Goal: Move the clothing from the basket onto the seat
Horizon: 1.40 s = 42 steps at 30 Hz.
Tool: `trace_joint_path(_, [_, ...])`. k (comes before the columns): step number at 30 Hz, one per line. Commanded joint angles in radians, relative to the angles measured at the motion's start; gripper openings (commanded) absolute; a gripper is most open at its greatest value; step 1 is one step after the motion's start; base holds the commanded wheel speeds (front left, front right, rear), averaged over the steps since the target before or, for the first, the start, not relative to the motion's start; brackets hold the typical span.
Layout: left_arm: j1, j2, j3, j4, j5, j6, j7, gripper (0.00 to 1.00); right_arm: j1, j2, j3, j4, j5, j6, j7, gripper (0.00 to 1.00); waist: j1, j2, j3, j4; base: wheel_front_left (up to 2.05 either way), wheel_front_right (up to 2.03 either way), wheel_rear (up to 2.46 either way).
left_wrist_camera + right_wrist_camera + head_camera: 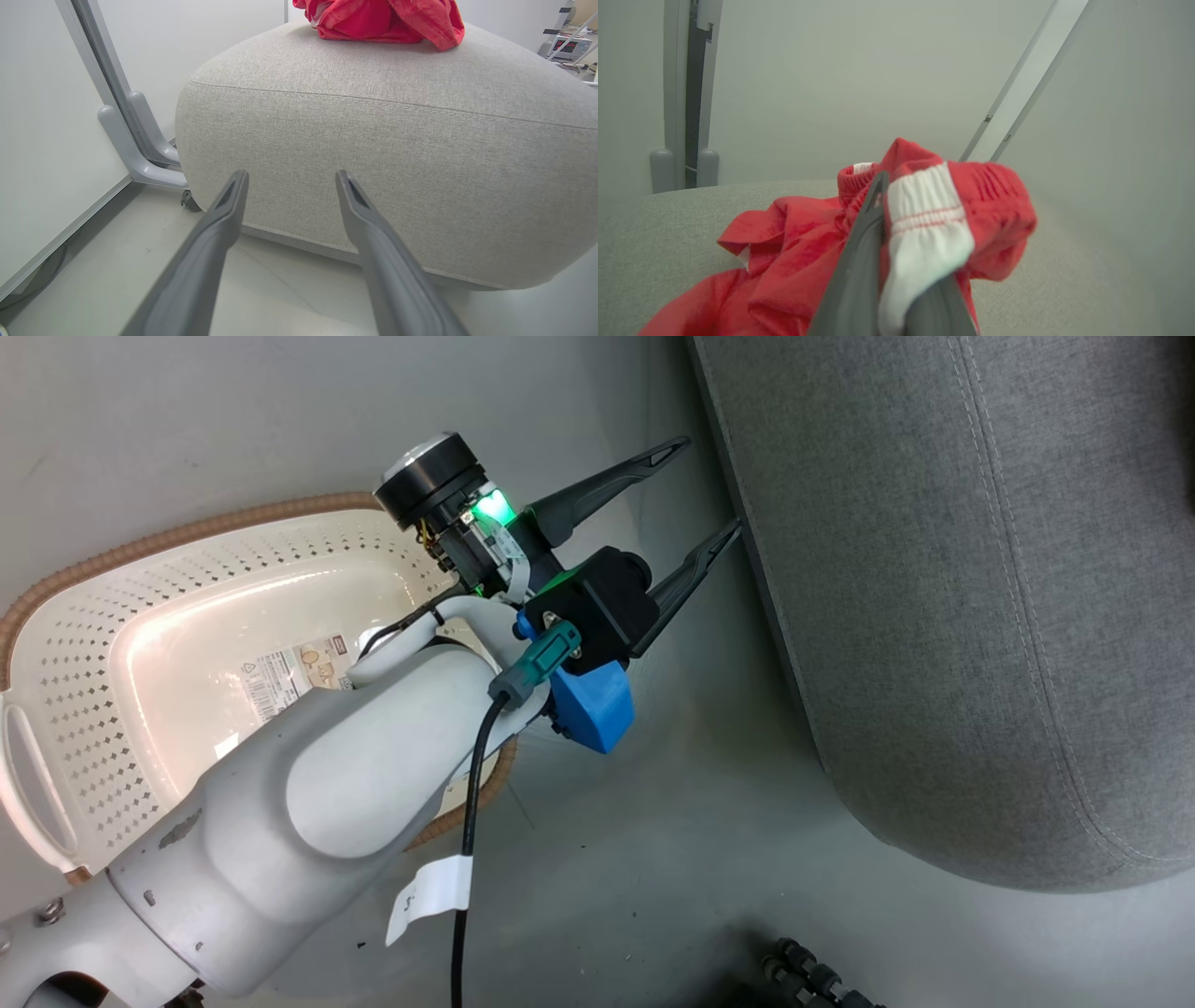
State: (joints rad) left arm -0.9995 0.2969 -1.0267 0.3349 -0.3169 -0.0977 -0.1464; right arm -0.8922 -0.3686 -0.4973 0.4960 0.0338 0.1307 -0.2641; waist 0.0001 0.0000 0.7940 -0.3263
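Red clothing heaps on the grey seat, white-striped band pinched in the right tool. Left tool gapes wide over pale floor between basket and seat.

Red clothing lies crumpled atop the rounded grey seat, one white elastic band raised. The cream perforated basket sits on the floor nearby, bottom bare.

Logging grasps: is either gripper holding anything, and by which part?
The right gripper is shut on the clothing, pinching its white elastic band. The left gripper is open, holding nothing.
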Motion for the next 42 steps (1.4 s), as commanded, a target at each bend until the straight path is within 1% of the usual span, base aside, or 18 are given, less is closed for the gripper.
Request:
trace_joint_path(1, [-0.010, 0.006, -0.002, -0.005, -0.003, 0.003, 0.000, 1.00, 0.015, 0.026, -0.007, 0.008, -0.025, 0.000, -0.001, 0.00, -0.0001, 0.0000, -0.001, 0.000, 0.00, 0.00, 0.00])
trace_joint_path(6, [-0.017, 0.008, -0.004, -0.008, -0.007, 0.006, -0.003, 1.00, -0.013, 0.076, -0.012, 0.074, -0.085, 0.000, -0.001, 0.00, -0.0001, 0.0000, -0.003, 0.001, 0.00, 0.00, 0.00])
trace_joint_path(9, [-0.015, 0.008, -0.005, -0.007, -0.005, 0.008, -0.004, 1.00, -0.029, 0.088, -0.015, 0.095, -0.102, 0.000, -0.001, 0.00, -0.0001, 0.0000, -0.007, 0.000, 0.00, 0.00, 0.00])
trace_joint_path(10, [-0.011, 0.009, -0.006, -0.005, -0.007, 0.009, -0.007, 1.00, -0.034, 0.100, -0.024, 0.095, -0.116, 0.000, -0.001, 0.76, -0.0001, 0.0000, -0.013, -0.001, 0.00, 0.00, 0.00])
trace_joint_path(11, [-0.007, 0.009, -0.008, -0.003, -0.009, 0.010, -0.008, 1.00, -0.030, 0.107, -0.027, 0.091, -0.122, 0.000, -0.001, 1.00, -0.0001, 0.0000, -0.019, -0.002, 0.00, 0.00, 0.00])
trace_joint_path(13, [0.001, 0.007, -0.009, 0.002, -0.013, 0.010, -0.016, 1.00, -0.013, 0.113, -0.033, 0.076, -0.126, 0.000, -0.001, 1.00, -0.0001, 0.0000, -0.036, -0.003, 0.00, 0.00, 0.00])
trace_joint_path(17, [0.015, -0.005, -0.010, 0.013, -0.020, 0.017, -0.034, 1.00, 0.045, 0.104, -0.021, 0.056, -0.104, 0.000, -0.001, 1.00, -0.0001, 0.0000, -0.071, -0.003, 0.00, 0.00, 0.00])
trace_joint_path(18, [0.025, -0.012, -0.012, 0.023, -0.027, 0.020, -0.046, 1.00, 0.101, 0.092, -0.006, 0.026, -0.078, 0.000, -0.001, 1.00, -0.0001, 0.0000, -0.101, -0.002, 0.00, 0.00, 0.00])
trace_joint_path(19, [0.025, -0.012, -0.012, 0.023, -0.027, 0.020, -0.046, 1.00, 0.101, 0.092, -0.006, 0.026, -0.078, 0.000, -0.001, 1.00, -0.0001, 0.0000, -0.101, -0.002, 0.00, 0.00, 0.00])
trace_joint_path(25, [0.065, -0.042, -0.004, 0.060, -0.054, 0.032, -0.086, 1.00, 0.323, 0.083, 0.041, -0.087, -0.004, 0.000, -0.001, 1.00, -0.0001, 0.0000, -0.203, 0.006, 0.00, 0.00, 0.00])
trace_joint_path(30, [0.113, -0.060, 0.017, 0.089, -0.080, 0.047, -0.109, 1.00, 0.439, 0.076, 0.097, -0.157, 0.026, 0.000, -0.001, 1.00, -0.0001, 0.0000, -0.293, 0.021, 0.00, 0.00, 0.00])
trace_joint_path(36, [0.184, -0.070, 0.081, 0.089, -0.105, 0.080, -0.120, 1.00, 0.497, 0.064, 0.180, -0.226, 0.034, 0.000, -0.001, 1.00, -0.0001, 0.0000, -0.392, 0.058, 0.00, 0.00, 0.00])
trace_joint_path(41, [0.267, -0.060, 0.181, 0.029, -0.091, 0.113, -0.119, 1.00, 0.517, 0.073, 0.276, -0.274, 0.034, 0.000, -0.001, 1.00, -0.0001, 0.0000, -0.453, 0.103, 0.00, 0.00, 0.00])
trace_joint_path(42, [0.301, -0.057, 0.226, 0.009, -0.081, 0.119, -0.120, 1.00, 0.520, 0.079, 0.316, -0.289, 0.031, 0.000, -0.001, 1.00, -0.0001, 0.0000, -0.477, 0.122, 0.00, 0.00, 0.00])
